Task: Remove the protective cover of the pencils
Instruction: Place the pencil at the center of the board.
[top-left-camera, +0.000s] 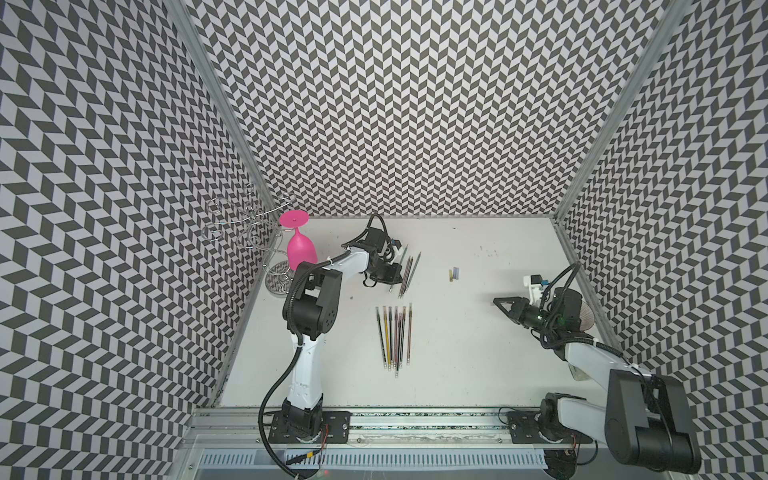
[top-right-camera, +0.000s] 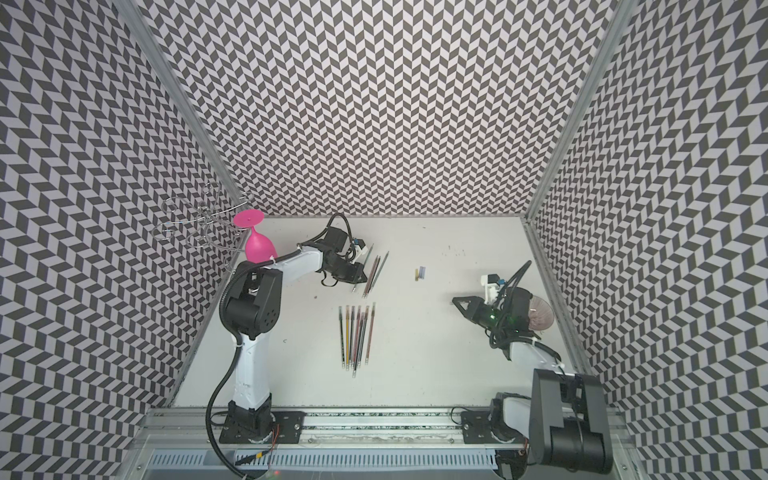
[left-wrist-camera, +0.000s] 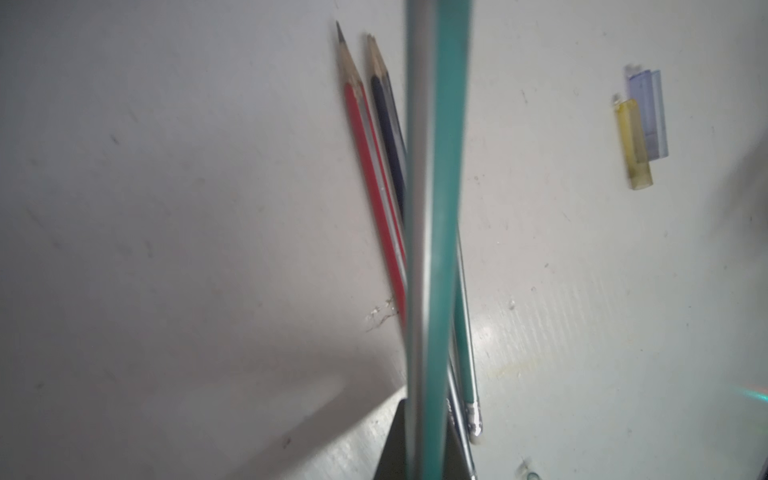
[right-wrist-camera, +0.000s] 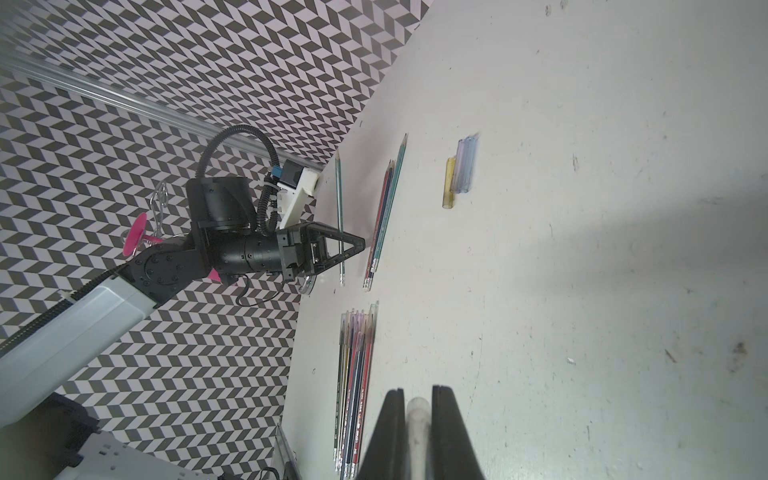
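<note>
We see the pencils (top-left-camera: 394, 336) lying capped in a tight row on the table (top-left-camera: 457, 365), well apart from the pink glass (top-left-camera: 300, 249). Nearer that glass, the left gripper (right-wrist-camera: 356, 245) is clamped on a green pencil (left-wrist-camera: 440, 208), just beside three bare pencils (right-wrist-camera: 382, 220). Farthest from the glass, the right gripper (right-wrist-camera: 417, 395) pinches a pale cover (right-wrist-camera: 417, 419). Loose yellow and bluish covers (top-left-camera: 454, 273) lie between it and the bare pencils.
</note>
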